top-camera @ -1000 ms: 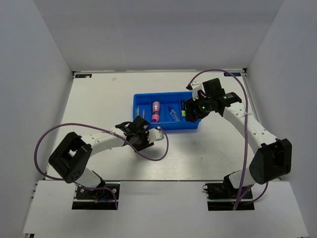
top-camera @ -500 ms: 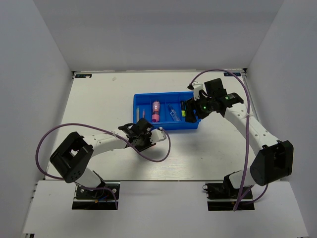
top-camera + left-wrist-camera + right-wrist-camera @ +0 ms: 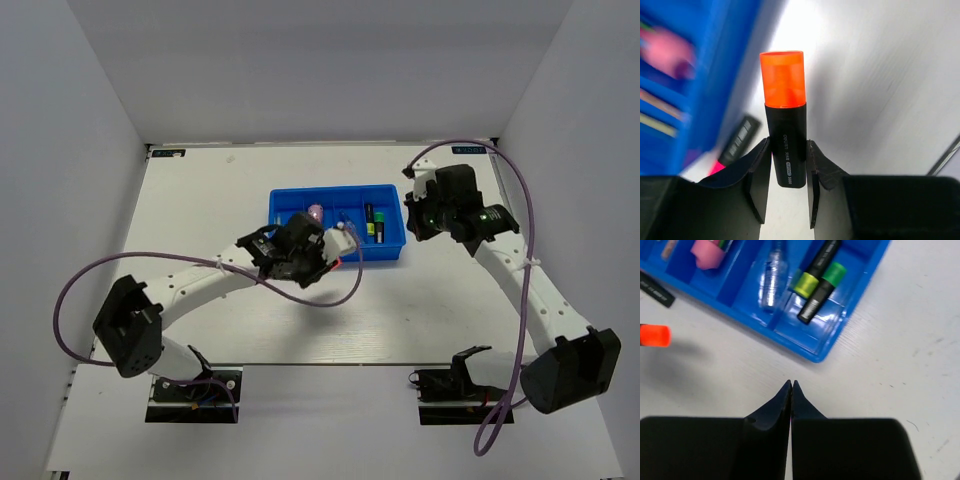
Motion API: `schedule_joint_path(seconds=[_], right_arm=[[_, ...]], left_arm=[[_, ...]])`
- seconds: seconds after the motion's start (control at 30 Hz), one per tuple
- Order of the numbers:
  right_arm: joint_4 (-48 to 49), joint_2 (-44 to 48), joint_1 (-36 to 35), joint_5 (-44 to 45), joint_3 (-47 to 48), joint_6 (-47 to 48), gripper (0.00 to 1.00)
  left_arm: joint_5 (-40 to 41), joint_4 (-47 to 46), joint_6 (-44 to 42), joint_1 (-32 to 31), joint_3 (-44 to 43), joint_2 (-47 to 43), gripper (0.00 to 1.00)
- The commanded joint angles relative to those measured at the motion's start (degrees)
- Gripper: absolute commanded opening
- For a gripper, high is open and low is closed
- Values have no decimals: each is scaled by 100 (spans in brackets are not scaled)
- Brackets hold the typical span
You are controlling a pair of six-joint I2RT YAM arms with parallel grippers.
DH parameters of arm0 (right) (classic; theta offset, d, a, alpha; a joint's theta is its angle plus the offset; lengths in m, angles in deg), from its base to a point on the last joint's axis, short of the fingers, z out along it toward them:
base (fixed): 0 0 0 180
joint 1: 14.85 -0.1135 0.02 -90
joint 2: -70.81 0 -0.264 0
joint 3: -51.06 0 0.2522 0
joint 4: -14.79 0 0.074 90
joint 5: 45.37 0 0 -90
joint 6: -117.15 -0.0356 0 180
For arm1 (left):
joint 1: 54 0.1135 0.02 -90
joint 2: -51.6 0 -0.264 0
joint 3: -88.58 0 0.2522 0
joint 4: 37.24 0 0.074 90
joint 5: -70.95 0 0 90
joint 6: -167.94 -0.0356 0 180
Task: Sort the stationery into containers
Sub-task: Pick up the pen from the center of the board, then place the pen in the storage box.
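We see left gripper (image 3: 787, 150) pinching orange highlighter (image 3: 784, 95) just beside the blurred tray (image 3: 715, 65), its base in plain view between the fingers (image 3: 756, 175); right gripper (image 3: 791, 387) pressed together, empty, near tray's corner

Overhead camera, behind the arms (image 3: 200, 285), looks down on the whole table (image 3: 200, 200). Each wrist camera looks close along its own fingers (image 3: 757, 185). All three views share the blue tray (image 3: 385, 257); both wrist views share the orange-capped highlighter (image 3: 785, 125).
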Motion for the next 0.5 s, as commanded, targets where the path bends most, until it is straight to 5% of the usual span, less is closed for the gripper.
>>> schedule_joint_path(seconds=[0.0,0.13,0.17,0.2,0.47], right_arm=[[422,268,84,680,-230,-78,0],[651,602,146,1023,-581,-402,0],[721,716,155,1075,-643,-447,0],[991,778,190,1198,-714,-491,0],[1363,1130,269,1208,-1233,-711,0]], left_arm=[[-537,-51,625,167,-686,-341,0],[-943,-848,1416,572,-1398,-17,0],[-1222,-990,2889,634,-1712,297,0],[-1294,-1131,2146,808,-1854,431,0],[-1515,-2573,4220,889,-3560,2600,0]])
